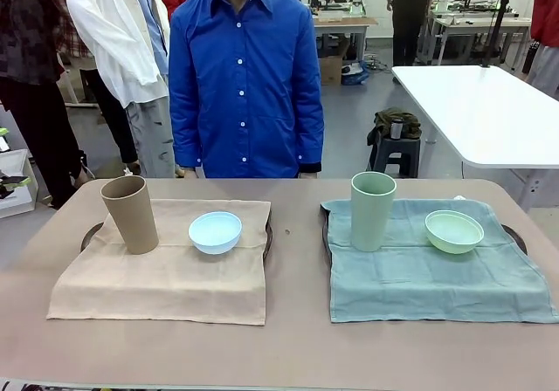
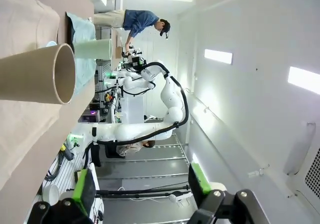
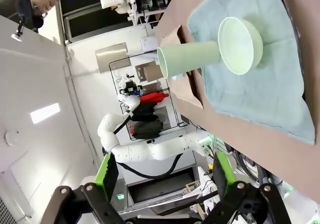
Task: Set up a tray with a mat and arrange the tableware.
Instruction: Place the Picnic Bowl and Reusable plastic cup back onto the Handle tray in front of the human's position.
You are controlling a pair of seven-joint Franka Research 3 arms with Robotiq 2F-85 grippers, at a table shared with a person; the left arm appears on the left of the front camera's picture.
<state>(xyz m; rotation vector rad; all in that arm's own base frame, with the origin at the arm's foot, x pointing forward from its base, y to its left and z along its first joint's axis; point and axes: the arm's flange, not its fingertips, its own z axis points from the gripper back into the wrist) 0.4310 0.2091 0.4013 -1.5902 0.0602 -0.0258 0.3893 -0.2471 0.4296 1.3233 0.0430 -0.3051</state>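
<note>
**Both trays look dressed; the arms hang back**

The tan cup stands upright on a beige mat at the robot's left, with the light blue bowl just beside it, apart from it. Over on the right, the pale green cup stands on a teal mat, and the pale green bowl sits near it toward the table's right edge. Each mat is draped over a dark tray: the left tray's rim peeks out past the cloth, as does the right tray's rim.

The left gripper is spread wide and holds nothing, well clear of the table. The right gripper is likewise wide open and empty, looking at the green set from a distance.

A person in a blue shirt stands at the far side of the table.

To my eye the arranging is finished or nearly so. Any next move would only be tidying: perhaps squaring a mat, which calls for a light pinch at a cloth corner without nudging the cups.
</note>
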